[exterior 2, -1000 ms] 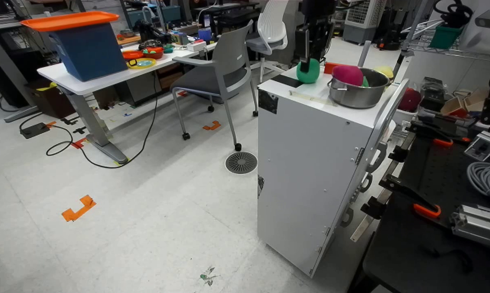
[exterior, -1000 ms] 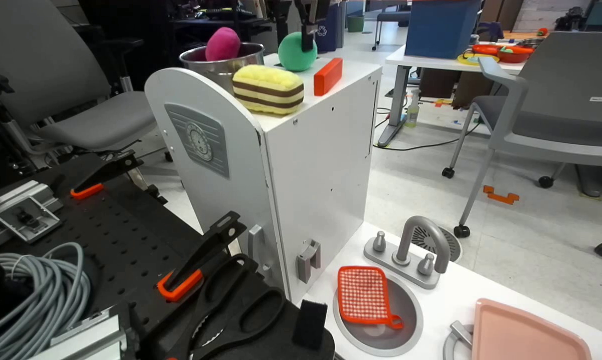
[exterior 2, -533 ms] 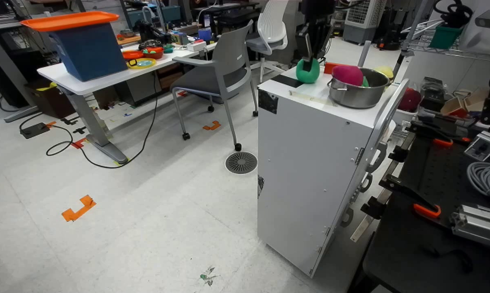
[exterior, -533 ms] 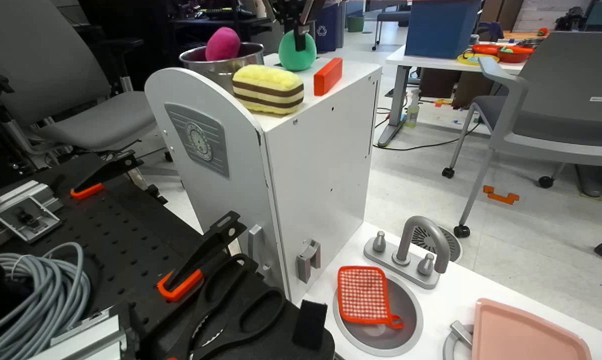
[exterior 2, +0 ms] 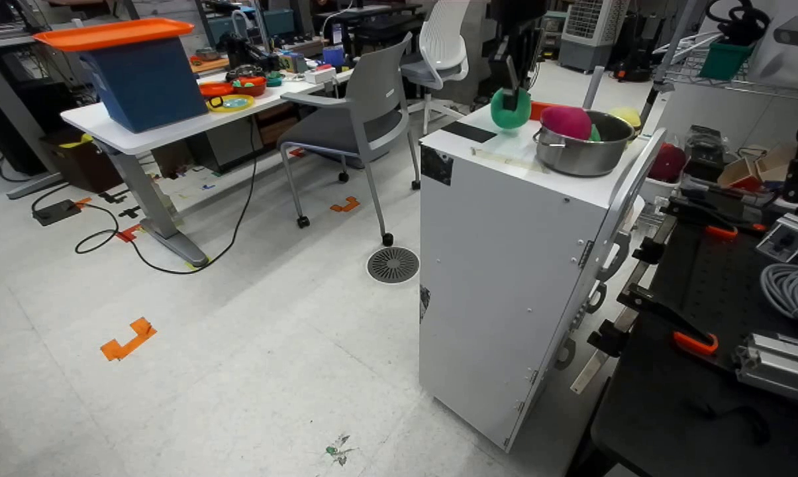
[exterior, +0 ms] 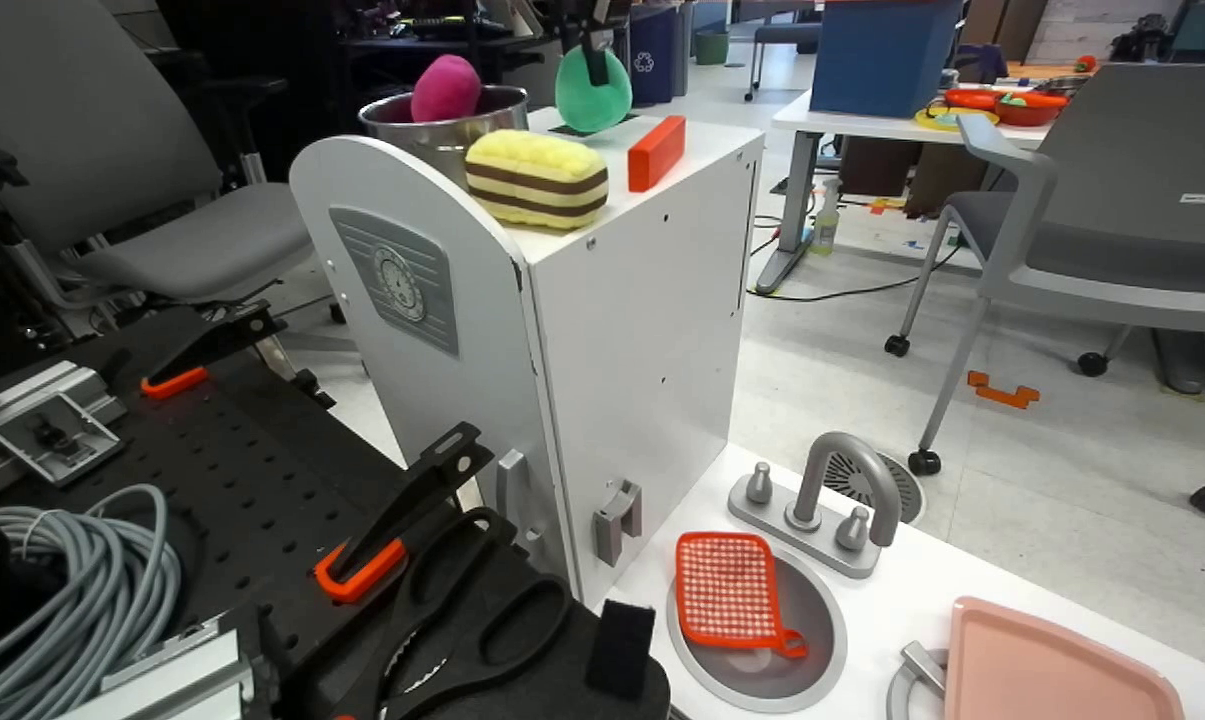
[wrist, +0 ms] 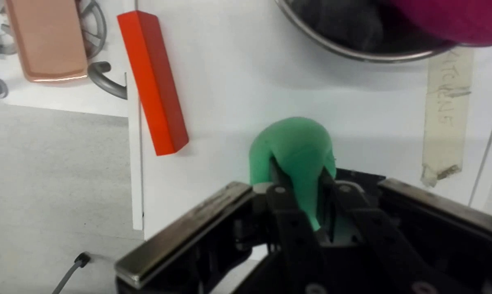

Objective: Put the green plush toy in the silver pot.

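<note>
Green plush toy point(wrist: 299, 132) held in the gripper point(wrist: 299, 166) over the top of the white toy-kitchen cabinet point(exterior 2: 504, 232). In the wrist view, the two black fingers point(wrist: 282, 179) are drawn in narrow on the toy, pressing a crease into each side. Compared with half a second earlier, the toy sits higher in both exterior views and appears lifted slightly from the surface; in an exterior view it has also shifted toward the silver pot point(exterior 2: 583, 157). Against one second earlier, its outline is less round. The toy remains outside the pot, near but apart from its wall. Unchanged in position are the pot, the pink ball point(exterior: 447, 88) standing above its rim, the striped yellow plush block point(exterior: 537, 180) beside the pot, and the rectangular red block point(exterior: 657, 153) near the cabinet's edge. A strip of lettered masking tape point(wrist: 448, 110) lies flat on the same surface, near the pot, one end ragged.
</note>
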Robot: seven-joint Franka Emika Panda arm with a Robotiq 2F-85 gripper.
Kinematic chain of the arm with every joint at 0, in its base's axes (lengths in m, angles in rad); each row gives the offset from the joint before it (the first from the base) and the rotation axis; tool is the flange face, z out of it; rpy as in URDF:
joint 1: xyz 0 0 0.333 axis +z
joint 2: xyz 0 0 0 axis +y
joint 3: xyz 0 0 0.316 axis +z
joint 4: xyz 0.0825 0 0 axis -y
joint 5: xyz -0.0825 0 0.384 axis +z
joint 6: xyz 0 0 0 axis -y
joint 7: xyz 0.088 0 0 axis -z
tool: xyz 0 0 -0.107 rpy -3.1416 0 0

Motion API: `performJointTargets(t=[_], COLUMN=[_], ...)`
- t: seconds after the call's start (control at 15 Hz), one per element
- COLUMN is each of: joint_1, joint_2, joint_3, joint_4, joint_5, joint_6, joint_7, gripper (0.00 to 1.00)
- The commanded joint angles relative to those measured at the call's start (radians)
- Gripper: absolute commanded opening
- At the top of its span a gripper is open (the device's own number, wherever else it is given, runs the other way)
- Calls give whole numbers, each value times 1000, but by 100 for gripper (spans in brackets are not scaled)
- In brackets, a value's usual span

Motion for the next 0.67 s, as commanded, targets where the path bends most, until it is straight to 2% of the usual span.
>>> performJointTargets(t=[0.0,0.27,0.6], joint_1=[55,66,55], joint_2=[-80,-140,-255], joint_3=[-22,-9,10], joint_4=[-41,-73,-121], joint_5=[-134,-196,-140], joint_6=[-52,-39,-21], joint_7=[57,97,179], gripper=[4,4,4])
